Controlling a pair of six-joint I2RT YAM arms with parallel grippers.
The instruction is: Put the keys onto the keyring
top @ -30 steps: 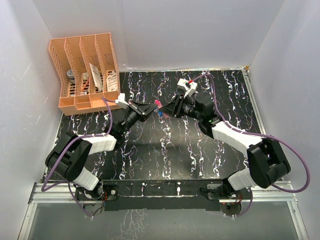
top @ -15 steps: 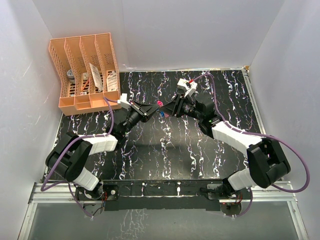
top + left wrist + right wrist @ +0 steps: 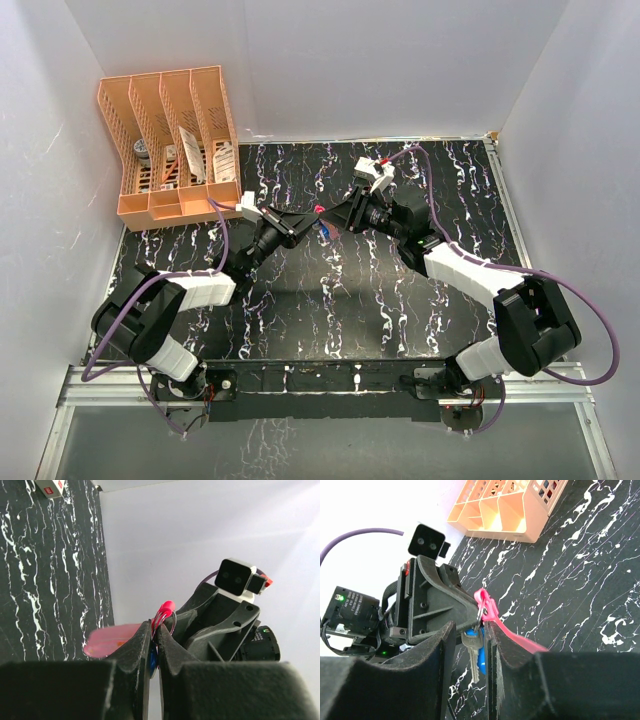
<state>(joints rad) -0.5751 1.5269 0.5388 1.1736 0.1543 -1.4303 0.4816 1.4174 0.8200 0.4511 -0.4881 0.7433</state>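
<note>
Left gripper (image 3: 155, 632): clenched, fingers all but touching, pinching at the keyring (image 3: 480, 614) where the pink strip (image 3: 516, 636) joins. Right gripper (image 3: 471, 632): tip to tip with it. The keys (image 3: 472, 655), one silver and one blue, hang in its narrow gap; cannot tell if clamped. The whole bunch is held in the air above the counter (image 3: 580, 580). Judgement: keys light, stiff and slick, apt to swing and twist; strip limp. Best hold is flat across a key's head, hole left free.

Keys (image 3: 471, 655) hang between the fingers (image 3: 427, 665) of the right gripper (image 3: 470, 625); the left gripper (image 3: 154, 629) sits just beyond them, a rack (image 3: 495, 510) farther beyond on the table (image 3: 580, 555).
</note>
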